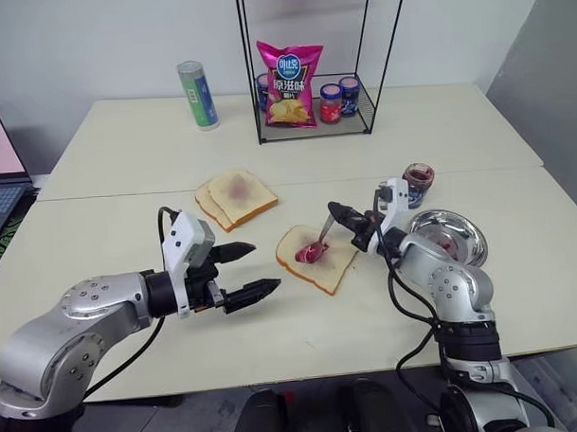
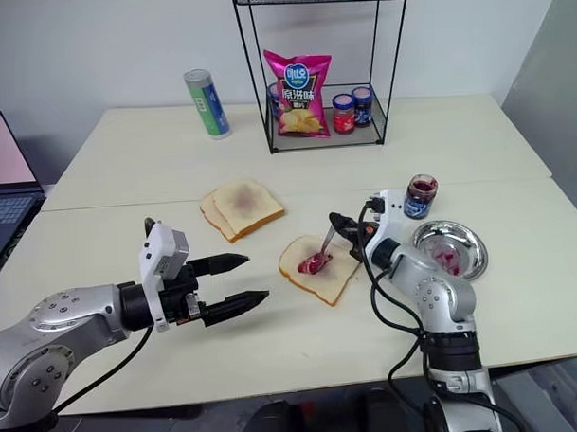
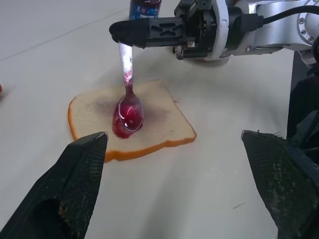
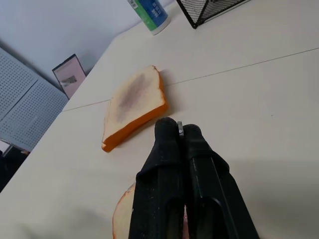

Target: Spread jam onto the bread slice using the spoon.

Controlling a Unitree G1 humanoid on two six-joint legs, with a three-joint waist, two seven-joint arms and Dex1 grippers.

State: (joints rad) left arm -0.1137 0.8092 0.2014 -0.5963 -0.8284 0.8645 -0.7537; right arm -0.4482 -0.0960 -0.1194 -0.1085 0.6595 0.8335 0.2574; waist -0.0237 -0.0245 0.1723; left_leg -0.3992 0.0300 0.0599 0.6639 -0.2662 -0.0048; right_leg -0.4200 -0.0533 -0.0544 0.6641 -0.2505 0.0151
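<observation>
The bread slice (image 1: pixel 317 256) lies flat near the table's middle with a wet red-purple blob at its centre. My right gripper (image 1: pixel 338 213) is shut on the handle of the spoon (image 3: pixel 128 97), which slants down so its stained bowl rests in that blob. The jam (image 1: pixel 418 182) fills a small clear jar behind my right wrist. My left gripper (image 1: pixel 258 269) hovers open just left of the bread slice, its fingers (image 3: pixel 75 186) wide apart and holding nothing.
Two overlapped slices (image 1: pixel 236 197) with a dull stain lie behind the left gripper. A round steel dish (image 1: pixel 448 236) sits at the right. At the back stand a wire rack (image 1: pixel 313 63) holding a chip bag and small jars, and a green can (image 1: pixel 198 94). A laptop (image 1: pixel 3 174) is at far left.
</observation>
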